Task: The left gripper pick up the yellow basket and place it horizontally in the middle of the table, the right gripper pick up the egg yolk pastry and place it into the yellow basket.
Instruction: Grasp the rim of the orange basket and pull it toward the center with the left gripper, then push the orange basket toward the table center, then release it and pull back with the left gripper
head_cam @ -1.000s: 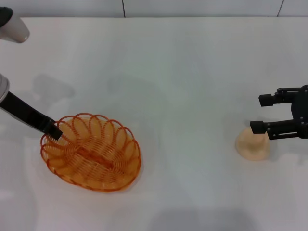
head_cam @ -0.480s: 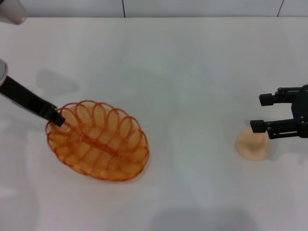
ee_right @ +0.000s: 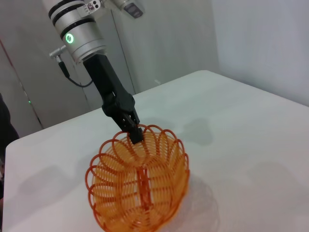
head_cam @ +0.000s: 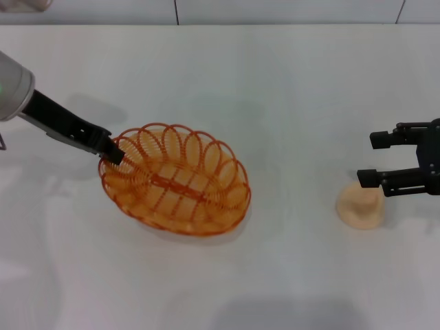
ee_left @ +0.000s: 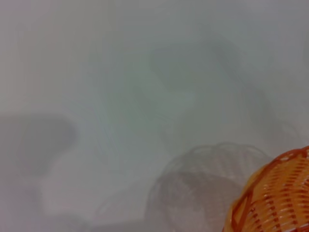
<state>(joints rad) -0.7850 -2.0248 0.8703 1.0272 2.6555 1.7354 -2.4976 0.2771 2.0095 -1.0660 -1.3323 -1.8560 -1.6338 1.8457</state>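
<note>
The yellow basket (head_cam: 177, 181) is an orange-yellow oval wire basket held left of the table's middle, its shadow beneath it. My left gripper (head_cam: 114, 152) is shut on its left rim; this also shows in the right wrist view, gripper (ee_right: 134, 131) on the basket (ee_right: 140, 186). A corner of the basket (ee_left: 275, 198) shows in the left wrist view. The egg yolk pastry (head_cam: 359, 205), a pale cream bun, lies on the white table (head_cam: 275, 89) at the right. My right gripper (head_cam: 373, 159) is open, hovering just above and beside the pastry.
The table's far edge meets a grey wall (head_cam: 275, 10) at the top of the head view. In the right wrist view the table's corner and edge (ee_right: 207, 72) show, with wall panels behind.
My left gripper has carried the basket to the right and away from me, toward the table's middle, lifting it higher. The right gripper and pastry have not moved.
</note>
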